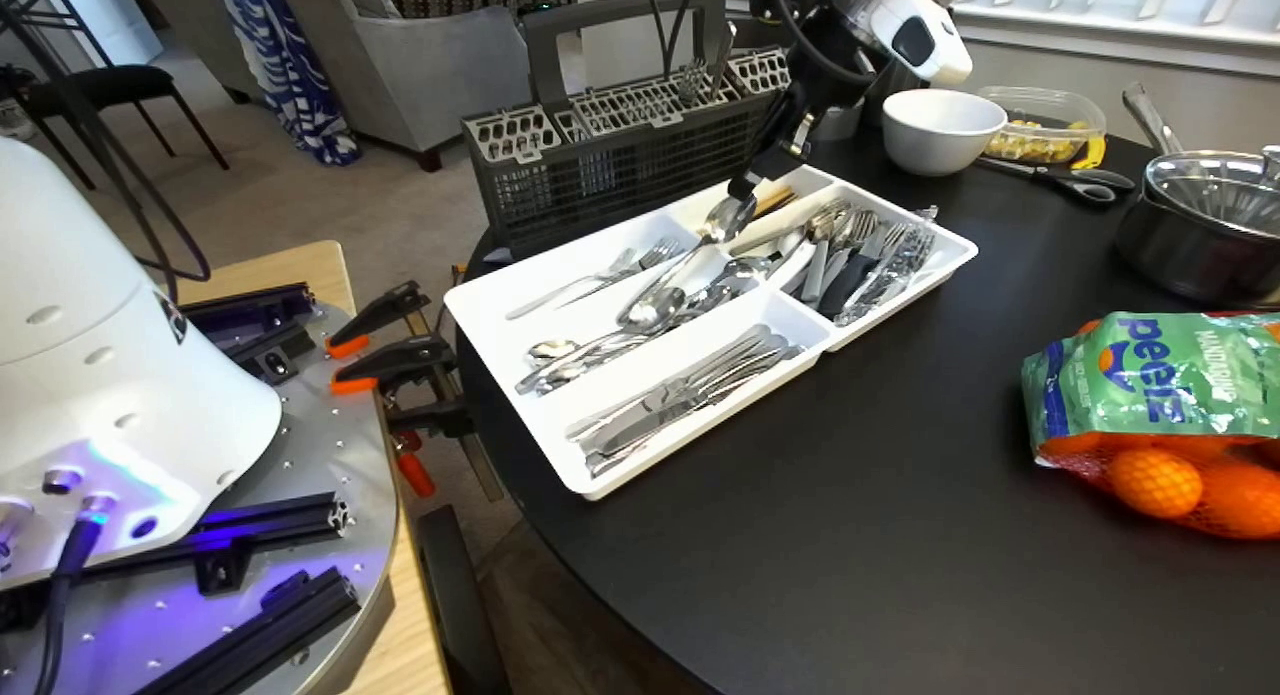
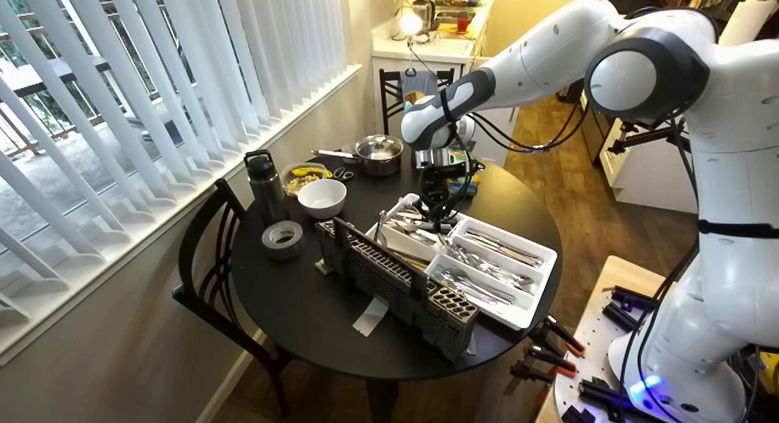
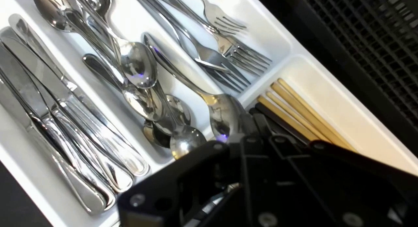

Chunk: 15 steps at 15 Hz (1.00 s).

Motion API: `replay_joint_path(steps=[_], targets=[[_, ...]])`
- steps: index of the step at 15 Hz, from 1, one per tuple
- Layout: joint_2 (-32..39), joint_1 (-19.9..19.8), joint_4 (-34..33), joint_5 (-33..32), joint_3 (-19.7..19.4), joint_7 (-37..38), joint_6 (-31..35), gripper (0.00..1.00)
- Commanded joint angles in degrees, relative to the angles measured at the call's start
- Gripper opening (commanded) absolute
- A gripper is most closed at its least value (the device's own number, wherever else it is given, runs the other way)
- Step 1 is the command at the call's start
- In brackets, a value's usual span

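My gripper (image 3: 254,121) points down over the white cutlery tray (image 1: 500,320), its fingers close together at the bowl of a metal spoon (image 3: 223,116). It appears shut on the edge of this bowl; the exact contact is partly hidden by the fingers. In an exterior view the gripper (image 1: 742,185) meets the raised spoon bowl (image 1: 728,220), and the handle slopes down over other spoons (image 3: 137,63). Forks (image 3: 225,54) lie in one compartment and knives (image 3: 72,122) in another. Wooden chopsticks (image 3: 300,109) lie beside the fingertips. The gripper (image 2: 435,222) also shows above the tray in another view.
A dark dishwasher basket (image 1: 620,135) stands along the tray's far side. A white bowl (image 1: 940,130), a food container (image 1: 1040,125), a lidded pot (image 1: 1200,240) and a bag of mandarins (image 1: 1170,385) share the black table (image 1: 880,535). A tape roll (image 2: 283,240) and bottle (image 2: 266,188) stand near the window.
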State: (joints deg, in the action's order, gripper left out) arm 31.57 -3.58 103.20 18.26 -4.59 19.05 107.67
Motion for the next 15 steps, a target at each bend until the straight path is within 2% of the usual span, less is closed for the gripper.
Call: replay_joint_path(steps=[1, 11, 12, 13, 15], targets=[[2.07, 0.87, -1.58, -1.40, -0.45, 3.24, -1.63, 0.03], [5.29, 3.06, -0.87, -6.19, -1.01, 5.09, -2.55, 0.02], [5.09, 3.29, -0.74, -6.42, -1.09, 5.46, -2.62, 0.27], [4.56, 3.47, -0.28, -6.63, -1.01, 5.10, -2.14, 0.28], [3.27, 3.71, 0.73, -6.38, -0.66, 4.29, -1.71, 0.39]])
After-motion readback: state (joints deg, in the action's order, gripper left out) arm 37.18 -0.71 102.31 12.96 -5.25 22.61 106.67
